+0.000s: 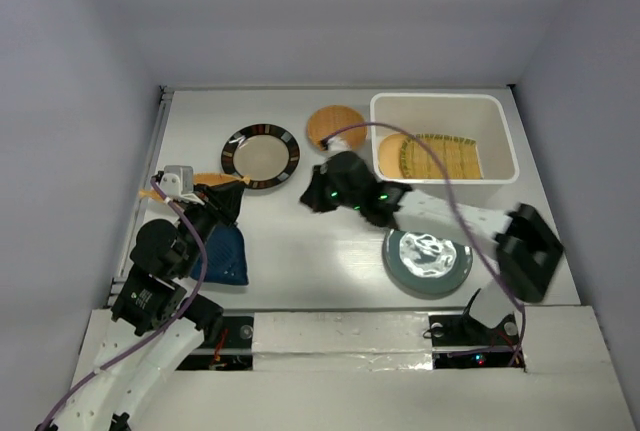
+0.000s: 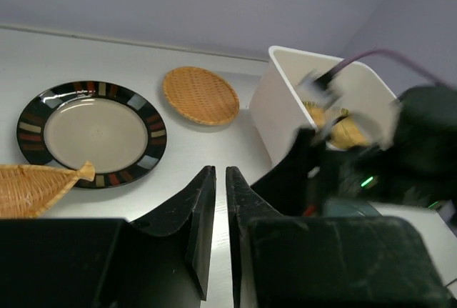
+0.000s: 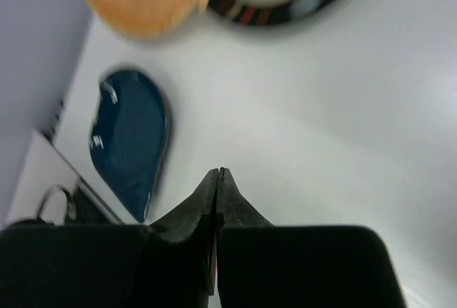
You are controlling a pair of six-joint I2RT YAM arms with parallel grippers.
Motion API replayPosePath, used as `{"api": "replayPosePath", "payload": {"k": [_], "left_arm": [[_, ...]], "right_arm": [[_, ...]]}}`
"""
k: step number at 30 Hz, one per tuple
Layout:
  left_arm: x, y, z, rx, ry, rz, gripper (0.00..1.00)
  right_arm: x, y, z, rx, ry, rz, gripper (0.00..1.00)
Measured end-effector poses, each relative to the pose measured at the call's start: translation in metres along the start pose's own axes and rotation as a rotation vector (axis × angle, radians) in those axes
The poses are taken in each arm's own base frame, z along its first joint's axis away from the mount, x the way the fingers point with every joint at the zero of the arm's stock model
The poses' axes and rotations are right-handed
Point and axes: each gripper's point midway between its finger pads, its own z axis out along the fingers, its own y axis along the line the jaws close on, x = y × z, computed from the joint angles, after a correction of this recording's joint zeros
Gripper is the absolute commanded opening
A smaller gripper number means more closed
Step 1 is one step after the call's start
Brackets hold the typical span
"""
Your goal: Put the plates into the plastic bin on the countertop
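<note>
At the far left, the left gripper (image 2: pixel 220 174) is held high over the matt white counter (image 1: pixel 300 241). Its fingers (image 2: pixel 200 208) are all but closed, with a thin slit between them and nothing in it. Well below them lie the glossy blue leaf-shaped dish (image 1: pixel 226 256) and the woven orange leaf-shaped dish (image 2: pixel 32 186). The orange dish's tip overlaps the rim of the round black-rimmed, cream-centred plate (image 1: pixel 260 156).

Further right, the round woven tan plate (image 1: pixel 335 125) sits flat near the back wall, just left of the bin. The right gripper (image 3: pixel 218 176) reaches across to mid-counter, its fingers pressed tight together and empty over bare surface. That looks like an arm between pick-ups, not one carrying a plate.

The white rectangular plastic bin (image 1: pixel 440 99) stands at the back right. It holds the round orange-yellow plate (image 1: pixel 393 156) and the square yellow-green slatted plate (image 1: pixel 450 156) laid side by side. They may overlap, though the cable crossing the top view makes that hard to tell.

The round teal plate (image 1: pixel 428 259) lies in front of the bin, under the right forearm. So two plates are in the bin and five lie out on the counter.
</note>
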Motion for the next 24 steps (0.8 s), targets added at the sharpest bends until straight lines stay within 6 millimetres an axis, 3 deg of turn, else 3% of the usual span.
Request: {"api": "replayPosePath", "payload": {"k": [1,4,5,6,8,10,16,19,20,24], "left_arm": [[-0.001,0.001,0.000,-0.007,-0.004,-0.001,0.07],[-0.005,0.005,-0.002,-0.026,-0.025,-0.002,0.07],[-0.008,0.006,-0.004,-0.031,-0.036,-0.003,0.07],[-0.010,0.007,-0.005,-0.036,-0.047,-0.004,0.08],[-0.013,0.008,-0.007,-0.043,-0.063,-0.006,0.10],[-0.015,0.009,-0.008,-0.047,-0.069,-0.007,0.12],[-0.015,0.009,-0.008,-0.050,-0.070,-0.007,0.19],[-0.015,0.010,-0.008,-0.053,-0.072,-0.007,0.20],[-0.015,0.010,-0.008,-0.053,-0.072,-0.007,0.20],[-0.015,0.010,-0.008,-0.054,-0.072,-0.007,0.21]], "right_arm": [[0.029,0.010,0.021,-0.006,0.073,-0.018,0.00],[0.096,0.039,0.062,-0.048,0.213,-0.046,0.32],[0.117,0.048,0.071,-0.066,0.259,-0.045,0.49],[0.133,0.057,0.078,-0.083,0.287,-0.034,0.56],[0.154,0.073,0.090,-0.113,0.321,-0.020,0.64],[0.169,0.084,0.101,-0.132,0.339,-0.005,0.64],[0.202,0.099,0.140,-0.189,0.382,0.048,0.57],[0.203,0.106,0.153,-0.214,0.371,0.069,0.27],[0.206,0.104,0.155,-0.210,0.373,0.080,0.01],[0.201,0.107,0.150,-0.218,0.346,0.134,0.00]]}}
